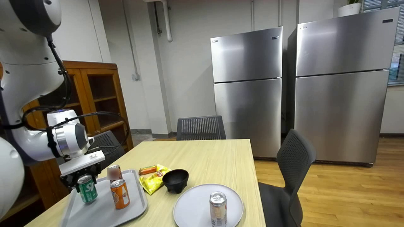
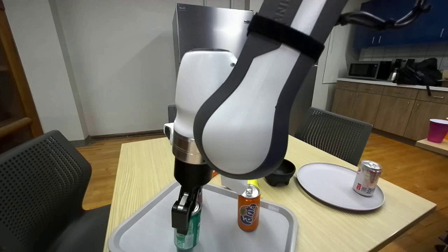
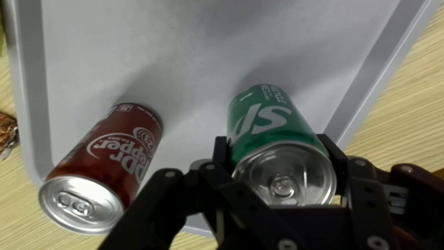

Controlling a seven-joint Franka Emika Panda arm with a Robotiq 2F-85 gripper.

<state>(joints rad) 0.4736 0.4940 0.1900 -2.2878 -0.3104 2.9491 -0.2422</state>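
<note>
In the wrist view my gripper is shut on a green soda can, its black fingers pressing both sides near the top rim. The can stands close over the grey tray; whether its base touches the tray I cannot tell. Beside it on the tray is a dark red Dr Pepper can, largely hidden behind the gripper in an exterior view. An orange Fanta can stands upright on the same tray, outside the wrist view.
A black bowl and a yellow snack bag sit past the tray. Farther along, a round plate carries a silver can. Chairs flank the table.
</note>
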